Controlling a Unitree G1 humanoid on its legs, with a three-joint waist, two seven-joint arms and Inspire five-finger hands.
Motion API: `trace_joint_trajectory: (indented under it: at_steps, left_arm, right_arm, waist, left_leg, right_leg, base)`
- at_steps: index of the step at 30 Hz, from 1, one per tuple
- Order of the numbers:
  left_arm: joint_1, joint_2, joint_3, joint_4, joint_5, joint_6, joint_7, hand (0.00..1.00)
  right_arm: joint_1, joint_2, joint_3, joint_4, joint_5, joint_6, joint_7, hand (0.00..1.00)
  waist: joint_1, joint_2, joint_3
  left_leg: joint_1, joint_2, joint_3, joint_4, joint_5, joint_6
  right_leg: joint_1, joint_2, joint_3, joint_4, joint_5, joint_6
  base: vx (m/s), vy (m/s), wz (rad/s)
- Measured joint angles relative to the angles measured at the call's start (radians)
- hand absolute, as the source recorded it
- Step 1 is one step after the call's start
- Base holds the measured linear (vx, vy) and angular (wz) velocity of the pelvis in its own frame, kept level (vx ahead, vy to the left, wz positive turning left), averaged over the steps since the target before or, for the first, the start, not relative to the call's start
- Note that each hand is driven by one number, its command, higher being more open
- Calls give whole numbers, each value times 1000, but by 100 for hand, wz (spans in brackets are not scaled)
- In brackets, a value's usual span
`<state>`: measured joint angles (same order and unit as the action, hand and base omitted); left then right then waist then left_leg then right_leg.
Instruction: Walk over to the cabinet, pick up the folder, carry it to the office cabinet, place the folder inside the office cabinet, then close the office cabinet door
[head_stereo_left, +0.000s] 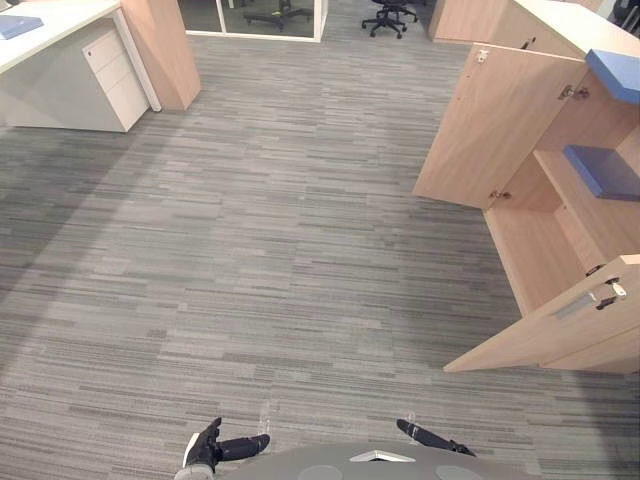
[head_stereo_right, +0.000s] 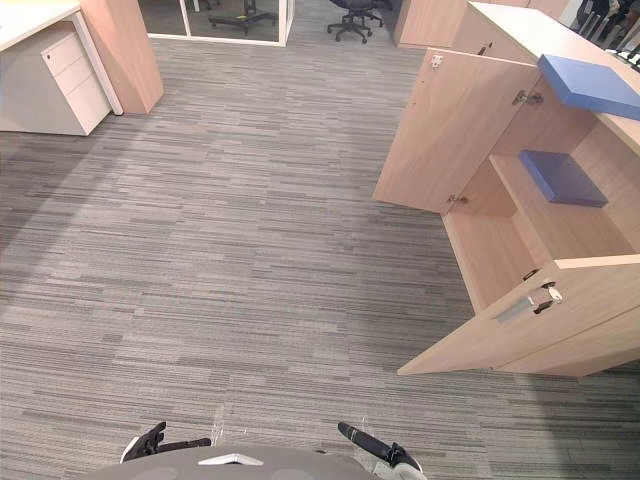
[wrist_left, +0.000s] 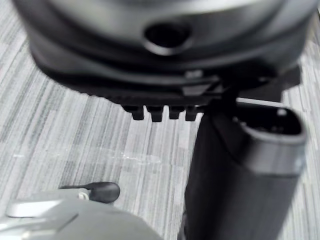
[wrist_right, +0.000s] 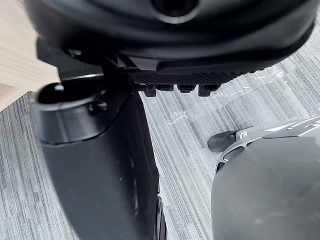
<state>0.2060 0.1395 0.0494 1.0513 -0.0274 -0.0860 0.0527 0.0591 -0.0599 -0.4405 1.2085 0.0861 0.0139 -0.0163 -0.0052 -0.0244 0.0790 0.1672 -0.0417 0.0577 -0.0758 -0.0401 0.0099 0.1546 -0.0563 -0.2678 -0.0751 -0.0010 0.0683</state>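
A blue folder (head_stereo_right: 562, 177) lay flat on a shelf inside the office cabinet (head_stereo_right: 497, 250), whose far door (head_stereo_right: 450, 130) and near door (head_stereo_right: 520, 335) both stood open. A second blue folder (head_stereo_right: 590, 86) sat on its top. The left hand (head_stereo_left: 225, 447) and right hand (head_stereo_left: 430, 437) hung over the carpet (head_stereo_left: 250, 250), fingers relaxed, holding nothing.

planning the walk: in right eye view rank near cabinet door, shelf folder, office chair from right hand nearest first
1. near cabinet door, ahead right of the right hand
2. shelf folder, farther right
3. office chair, far back
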Motion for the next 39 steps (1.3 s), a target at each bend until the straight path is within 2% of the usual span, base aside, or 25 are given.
trace_joint_trajectory:
  at_steps: [7,8,9,10,11,12,13,14,15,17,18,19,21,22,23,24,25,26,28,31,32,34,36,38,39]
  left_arm:
    - [0,1,7,0,0,0,0,100]
    - [-2,3,16,-1,-1,0,0,100]
    - [-4,1,34,-4,-1,0,1,100]
    - [-3,-9,65,-19,-7,0,4,100]
    - [-1,-18,87,-32,-7,-1,5,100]
    - [1,-34,134,-57,-10,-2,7,100]
    - [2,-51,189,-87,-21,-3,8,100]
    - [4,-63,210,-104,-38,-5,8,100]
    - [26,-93,229,-154,-92,-28,3,100]
    - [31,-108,228,-156,-93,-26,4,100]
    - [35,-123,226,-155,-93,-24,5,100]
    - [37,-130,231,-148,-93,-20,7,100]
    - [36,-130,236,-147,-89,-19,21,100]
    - [40,-121,235,-149,-86,-21,31,100]
    - [37,-111,244,-149,-92,-27,35,100]
    - [33,-121,249,-154,-94,-42,38,100]
    - [40,-130,242,-143,-93,-41,41,100]
    - [44,-117,238,-123,-86,-33,43,100]
    - [50,-119,228,-107,-80,-29,43,100]
    - [56,-112,201,-87,-81,-24,41,100]
    - [51,-106,180,-75,-80,-22,30,100]
    - [47,-85,153,-53,-80,-19,21,100]
    - [35,-78,144,-26,-79,-15,18,100]
    - [21,-72,145,-6,-79,-9,11,100]
    - [3,-68,144,11,-79,0,6,100]
  right_arm:
    - [-1,1,0,0,0,1,2,100]
    - [-6,4,-1,2,1,1,2,100]
    - [-8,6,-1,4,1,1,4,100]
    - [-17,4,-7,5,6,1,6,100]
    - [-17,3,-20,5,10,1,8,100]
    - [-16,6,-25,-1,20,1,6,100]
    - [-18,7,-20,-9,20,1,2,100]
    - [-16,7,-20,-11,19,1,1,100]
    - [-10,-4,-25,-4,18,17,-8,100]
    - [-4,-19,-26,-4,18,18,-5,100]
    - [6,-33,-26,-5,17,19,-6,100]
    - [14,-43,-25,-3,17,24,-10,100]
    - [11,-43,-18,-6,17,27,-1,100]
    - [0,-38,-18,-3,17,26,2,100]
    - [-6,-27,-20,-2,16,22,0,100]
    - [-10,-28,-24,-2,14,18,-7,100]
    - [-11,-32,-33,6,4,17,-6,100]
    - [-10,-26,-41,19,-1,18,-3,100]
    - [-10,-25,-41,25,-1,19,4,100]
    - [-7,-46,-127,17,0,13,17,100]
    - [-8,-48,-174,1,1,3,18,100]
    - [-18,-51,-199,-19,3,-9,18,100]
    - [-24,-50,-200,-21,13,0,12,100]
    - [-21,-23,-203,-43,39,-6,7,100]
    - [-33,-5,-211,-46,53,-2,7,100]
  waist:
    - [0,-3,3]
    - [0,-9,7]
    - [0,-14,14]
    - [2,-6,30]
    - [3,5,37]
    - [5,10,47]
    - [8,16,52]
    - [13,19,56]
    - [29,17,71]
    - [27,40,67]
    - [27,66,63]
    - [29,72,60]
    - [32,68,60]
    - [46,61,63]
    - [57,50,66]
    - [82,51,37]
    - [82,55,14]
    - [71,45,-29]
    - [57,38,-55]
    - [54,44,-62]
    - [51,39,-60]
    - [25,36,-55]
    - [4,36,-51]
    - [-1,36,-36]
    - [-1,43,-2]
  left_leg:
    - [-3,4,4,3,-3,-4]
    - [-24,6,7,45,-28,-12]
    - [-64,12,13,134,-73,-16]
    - [-121,37,29,279,-150,-28]
    - [-146,57,39,351,-184,-35]
    - [-210,104,89,519,-223,-60]
    - [-299,157,143,720,-212,-47]
    - [-335,182,159,811,-188,-28]
    - [-441,202,169,807,-200,-32]
    - [-436,195,153,613,-169,-49]
    - [-422,194,139,493,-140,-54]
    - [-386,175,164,420,-24,-40]
    - [-356,152,216,425,-38,-44]
    - [-391,170,238,543,-63,-64]
    - [-455,186,253,651,-98,-86]
    - [-497,192,236,586,-128,-74]
    - [-508,182,247,566,-82,-3]
    - [-488,129,276,557,-121,6]
    - [-447,76,299,523,-143,27]
    - [-297,-17,340,418,-159,69]
    - [-216,-52,342,359,-165,81]
    - [-133,-73,318,307,-170,90]
    - [-49,-65,288,248,-169,90]
    - [19,-47,283,207,-166,84]
    - [66,-23,284,190,-166,81]
  right_leg:
    - [-1,4,1,-1,-1,-1]
    - [-1,4,1,0,-3,-4]
    - [-1,5,1,6,-8,-11]
    - [3,18,-2,17,-26,-29]
    - [4,29,-3,22,-35,-43]
    - [7,48,-6,25,-47,-57]
    - [8,60,-1,39,-58,-71]
    - [11,64,4,53,-66,-78]
    - [37,8,68,112,-122,-66]
    - [37,-25,84,117,-141,-35]
    - [39,-38,91,129,-161,-2]
    - [53,-71,95,141,-184,22]
    - [62,-99,50,183,-193,22]
    - [77,-101,43,178,-168,-8]
    - [92,-117,50,153,-168,-2]
    - [99,-130,83,113,-183,21]
    - [118,-151,82,82,-212,43]
    - [118,-207,80,99,-221,39]
    - [91,-264,84,189,-213,32]
    - [-12,-373,136,527,-152,27]
    - [-109,-428,126,769,-47,-45]
    - [-198,-485,47,1065,14,-128]
    - [-246,-483,-76,1210,-47,-147]
    - [-296,-449,-169,1194,-151,-123]
    - [-315,-400,-233,1083,-214,-93]
  base:
    - [0,0,0]
    - [-8,-11,-4]
    - [-23,-37,-11]
    - [-28,-43,-15]
    - [-88,-50,-20]
    - [-87,-46,-21]
    - [-70,-40,-26]
    - [192,92,-81]
    - [285,186,-89]
    - [285,231,-59]
    - [417,357,-16]
    - [457,353,-11]
    - [367,168,-18]
    - [330,84,-35]
    - [303,107,-58]
    - [325,230,-64]
    - [387,275,-50]
    - [415,277,-23]
    - [318,195,-10]
    - [368,302,-18]
    - [319,242,2]
    - [311,214,23]
    - [321,143,27]
    - [340,57,0]
    - [266,-43,-3]
